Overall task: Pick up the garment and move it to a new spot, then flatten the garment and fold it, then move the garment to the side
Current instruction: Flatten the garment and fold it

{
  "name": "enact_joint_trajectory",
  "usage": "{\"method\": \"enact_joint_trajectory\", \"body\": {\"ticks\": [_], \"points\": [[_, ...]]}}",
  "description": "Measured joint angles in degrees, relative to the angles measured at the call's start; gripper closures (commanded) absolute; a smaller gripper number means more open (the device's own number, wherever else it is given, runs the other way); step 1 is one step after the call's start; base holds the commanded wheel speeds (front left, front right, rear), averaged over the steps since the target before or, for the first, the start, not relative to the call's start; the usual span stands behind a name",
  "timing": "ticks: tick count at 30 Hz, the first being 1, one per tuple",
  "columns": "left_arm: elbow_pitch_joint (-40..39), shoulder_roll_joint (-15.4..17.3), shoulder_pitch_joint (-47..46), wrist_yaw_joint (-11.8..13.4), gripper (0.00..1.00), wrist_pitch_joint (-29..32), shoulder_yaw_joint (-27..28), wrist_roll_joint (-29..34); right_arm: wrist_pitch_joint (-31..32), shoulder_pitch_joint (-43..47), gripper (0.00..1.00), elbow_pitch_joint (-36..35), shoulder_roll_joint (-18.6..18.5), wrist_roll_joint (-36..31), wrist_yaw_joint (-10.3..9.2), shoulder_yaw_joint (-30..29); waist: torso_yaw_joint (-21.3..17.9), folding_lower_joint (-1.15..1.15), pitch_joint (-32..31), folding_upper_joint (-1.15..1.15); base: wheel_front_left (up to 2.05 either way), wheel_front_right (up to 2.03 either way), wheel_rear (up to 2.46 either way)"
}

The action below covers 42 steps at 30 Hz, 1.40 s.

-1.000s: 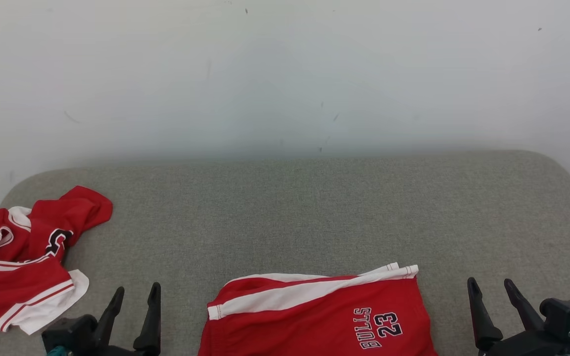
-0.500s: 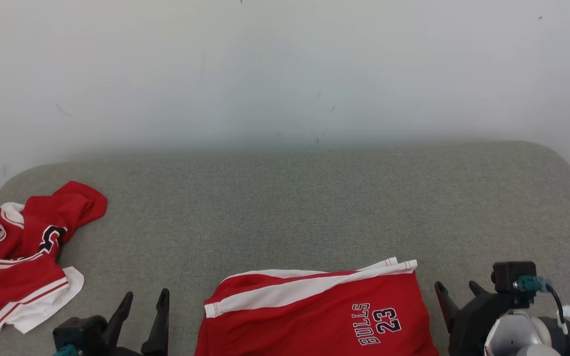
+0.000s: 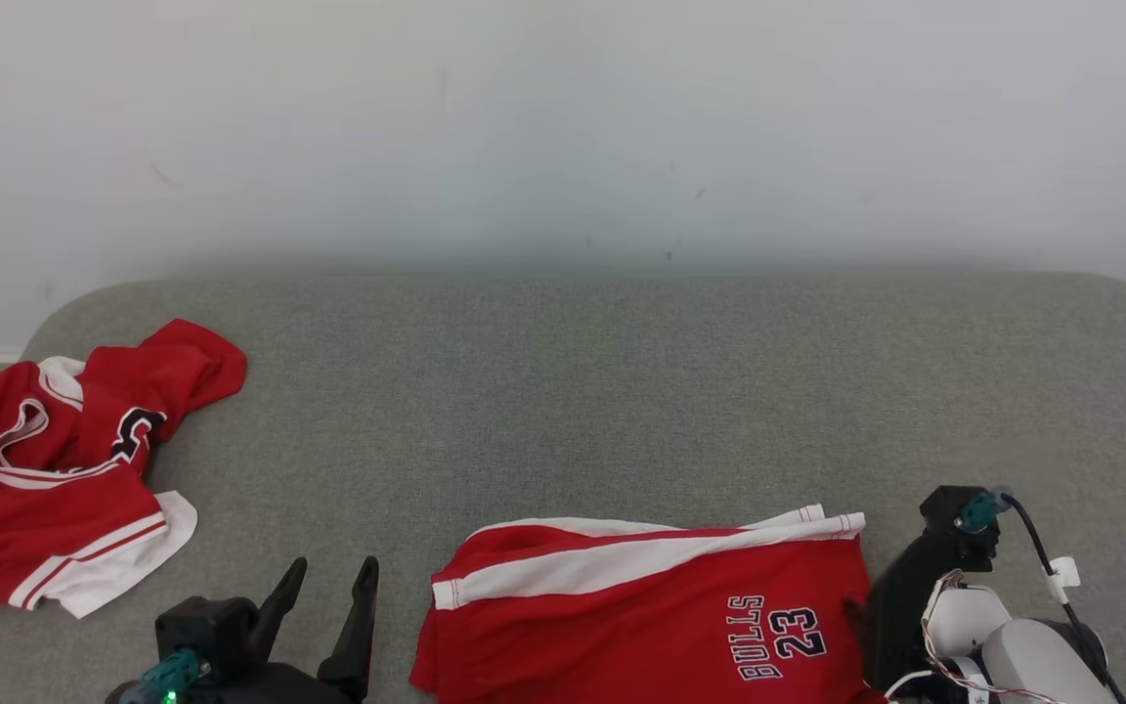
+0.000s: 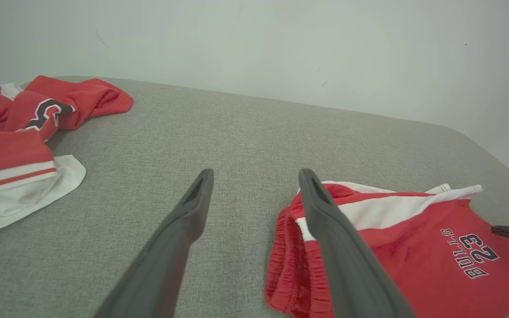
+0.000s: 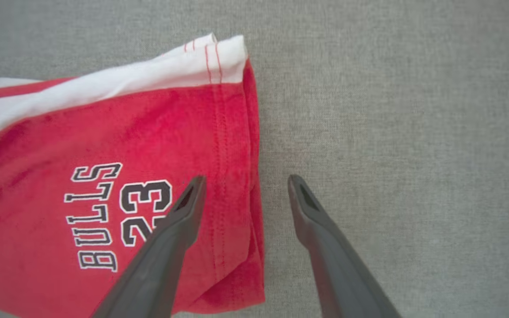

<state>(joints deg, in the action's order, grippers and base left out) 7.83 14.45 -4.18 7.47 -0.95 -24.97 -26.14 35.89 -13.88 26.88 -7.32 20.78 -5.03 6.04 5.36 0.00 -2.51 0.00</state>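
On the nubby grey cushion [image 3: 622,391], folded fleecy red shorts [image 3: 622,640], white-striped, both arms' jaws apart.

A red top [image 3: 55,469] lies in a messy heap at the left end of the worktop [image 3: 573,391]. It has white bands with thin red lines. A dark shape with a white edge shows on one fold. One white band lies flat on the near side of the heap. The worktop is covered in grey cloth and has round corners. Behind it stands a plain white wall [image 3: 563,127] with a few small dark marks.
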Motion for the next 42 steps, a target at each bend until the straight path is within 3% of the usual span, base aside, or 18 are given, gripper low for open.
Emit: {"method": "enact_joint_trajectory", "body": {"ticks": [16, 18, 21, 22, 26, 33, 42], "points": [[-0.31, -0.38, -1.14, -0.44, 0.0, 1.46, -1.52, 0.3, 2.93, -3.4, 0.19, 9.67, 0.97, 0.79, -0.59, -1.47, 1.86, 0.0, 1.08, 0.0, 0.0, 0.0, 0.0], [-0.31, -0.4, -1.2, -0.48, 0.0, 1.93, -1.7, 0.33, 2.92, -3.63, 0.3, 10.25, 0.97, 1.0, -0.65, -1.93, 2.17, 0.0, 1.15, 0.0, 0.0, 0.0, 0.0], [-0.31, -0.36, -1.25, -0.48, 0.0, 1.94, -1.75, 0.33, 2.93, -4.62, 0.54, 11.65, 1.05, 1.86, -1.02, -2.33, 2.6, 0.0, 1.24, 0.0, 0.0, 0.0, 0.0], [-0.31, -0.38, -1.26, -0.48, 0.0, 1.98, -1.79, 0.33, 2.91, -4.62, 0.57, 11.87, 1.09, 2.25, -1.02, -2.45, 2.74, 0.0, 1.24, 0.0, 0.0, 0.0, 0.0], [-0.3, -0.24, -1.27, -0.48, 0.0, 2.2, -1.65, 0.33, 2.91, -5.59, 1.0, 13.38, 1.68, 2.49, -1.02, -2.56, 3.24, 0.0, 1.14, 0.0, 0.0, 0.0, 0.0], [-0.3, -0.01, -1.24, -0.48, 0.0, 2.43, -1.53, 0.33, 2.09, -6.33, 1.0, 14.44, 1.3, 2.99, -1.1, -4.76, 3.31, 0.0, 0.81, 0.0, 0.0, 0.0, 0.0], [-0.94, 0.11, -0.97, -0.48, 0.0, 2.52, -1.46, 0.33, -0.21, -7.01, 1.0, 16.12, -5.58, 2.75, -2.04, -11.15, 2.74, 0.0, 0.75, 0.0, 0.0, 0.0, 0.0]]}}
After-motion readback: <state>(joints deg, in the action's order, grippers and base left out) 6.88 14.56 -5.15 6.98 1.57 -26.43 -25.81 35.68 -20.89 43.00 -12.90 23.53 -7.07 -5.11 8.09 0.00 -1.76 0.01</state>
